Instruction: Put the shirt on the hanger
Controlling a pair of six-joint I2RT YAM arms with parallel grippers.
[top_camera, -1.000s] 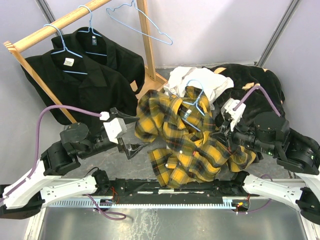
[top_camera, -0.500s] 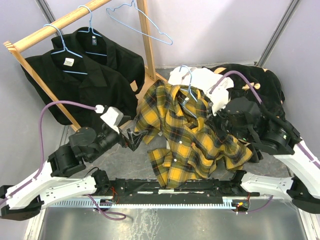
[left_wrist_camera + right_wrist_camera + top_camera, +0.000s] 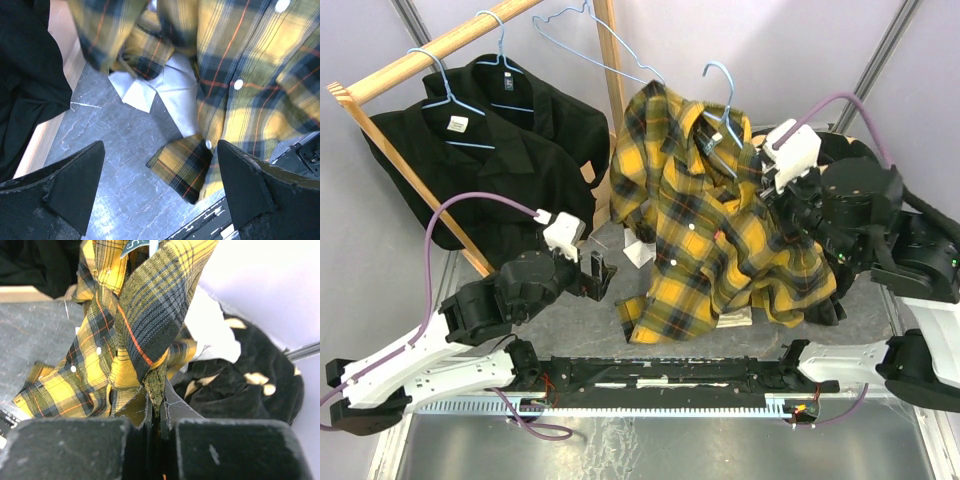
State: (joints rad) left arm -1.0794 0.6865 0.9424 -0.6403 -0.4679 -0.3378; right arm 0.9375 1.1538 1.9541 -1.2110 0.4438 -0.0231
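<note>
Right gripper (image 3: 159, 407) is clamped flat on a fold of the shirt (image 3: 705, 220), and the plaid cloth runs straight up out of the pinch. The shirt hangs mid-table, spread open and facing the camera. The hanger (image 3: 724, 108) sits at the collar with its hook poking free above the top edge. Can't tell how far the wire sits inside the shoulders.

Edges:
- The shirt's left edge is just beside the wooden rack post (image 3: 615, 90); can't tell if they touch.
- Its bottom hem drapes onto the table (image 3: 100, 165) near the front rail, with one plaid corner lying flat on the surface.
- Its right edge overlaps the right arm, with a dark pile (image 3: 240, 385) behind it.

Left gripper (image 3: 160, 150) is spread wide with nothing in it. It sits low, left of the shirt and aimed at the hem. Bare grey table lies between its fingers and the cloth. A white garment (image 3: 170, 90) lies under the shirt. Black shirts (image 3: 490, 150) fill the rack on the far left, and a spare hanger (image 3: 590, 40) hangs above.
</note>
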